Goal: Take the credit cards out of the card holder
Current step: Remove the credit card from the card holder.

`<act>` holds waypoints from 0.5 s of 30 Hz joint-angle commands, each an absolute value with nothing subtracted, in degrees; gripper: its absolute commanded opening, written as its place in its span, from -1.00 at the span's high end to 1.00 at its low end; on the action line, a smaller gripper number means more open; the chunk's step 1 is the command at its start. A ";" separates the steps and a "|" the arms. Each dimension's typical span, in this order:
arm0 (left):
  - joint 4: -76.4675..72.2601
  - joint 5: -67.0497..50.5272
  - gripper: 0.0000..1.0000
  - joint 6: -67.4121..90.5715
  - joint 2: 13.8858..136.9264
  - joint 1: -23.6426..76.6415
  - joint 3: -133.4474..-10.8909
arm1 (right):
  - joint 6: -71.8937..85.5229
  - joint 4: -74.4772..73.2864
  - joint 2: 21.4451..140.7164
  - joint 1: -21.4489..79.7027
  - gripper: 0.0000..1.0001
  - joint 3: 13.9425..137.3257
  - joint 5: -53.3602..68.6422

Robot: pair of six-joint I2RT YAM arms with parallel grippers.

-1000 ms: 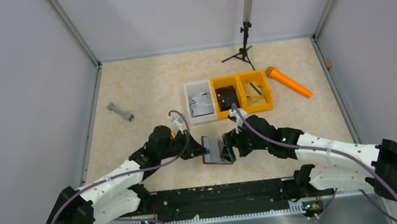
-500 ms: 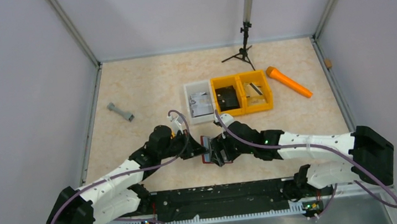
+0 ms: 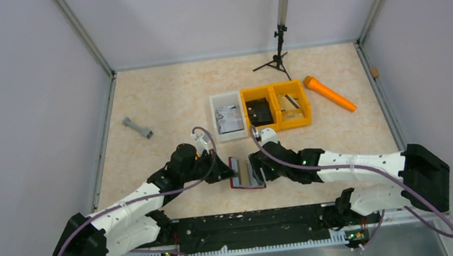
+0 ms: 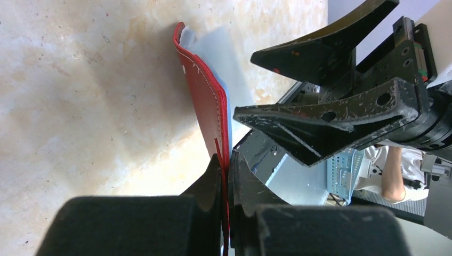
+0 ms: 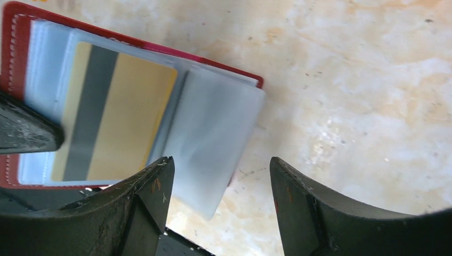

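Left gripper (image 4: 226,160): clamped tight on the edge of a small dark red stitched leather-look card holder (image 4: 205,101), apparently to anchor it while spread open. Gold-coloured plastic credit card (image 5: 106,112) with a dark stripe, lodged in a clear sleeve (image 5: 213,133) just ahead of the right gripper (image 5: 219,162). Jaws apart, straddling the sleeve's loose corner, likely ahead of a pull. Legible writing or brands: none.

My right fingers (image 5: 320,213) are black plastic, matt and pretty scuffed, pale scratches all over. The holder (image 4: 205,101) looks like smooth red leather with pale stitching, slight sheen. Sleeves (image 5: 213,138) inside are cloudy clear plastic, a bit glossy. Card (image 5: 128,106) is gold-ish with a dull dark stripe. Table (image 5: 346,80): smooth marbled beige.
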State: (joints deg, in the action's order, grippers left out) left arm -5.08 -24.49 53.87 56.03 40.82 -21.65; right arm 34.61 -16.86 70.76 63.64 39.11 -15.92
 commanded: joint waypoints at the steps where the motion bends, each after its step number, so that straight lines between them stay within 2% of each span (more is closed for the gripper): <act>1: -7.21 -24.43 1.00 53.33 55.02 41.04 -23.40 | 35.78 -22.51 65.93 63.44 -0.31 38.85 -21.30; 7: -9.13 -24.61 1.00 54.05 55.26 41.04 -22.38 | 36.34 -20.35 57.60 61.70 -0.19 36.50 -15.40; 15: -22.13 -26.47 1.00 59.11 53.09 40.99 -17.40 | 44.09 2.83 54.46 54.67 -0.19 28.28 8.18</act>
State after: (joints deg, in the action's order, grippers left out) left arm -10.55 -24.69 55.77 55.37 40.86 -19.57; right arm 38.48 -12.03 54.35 57.58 31.70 -5.43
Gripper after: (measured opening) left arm 0.036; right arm 0.599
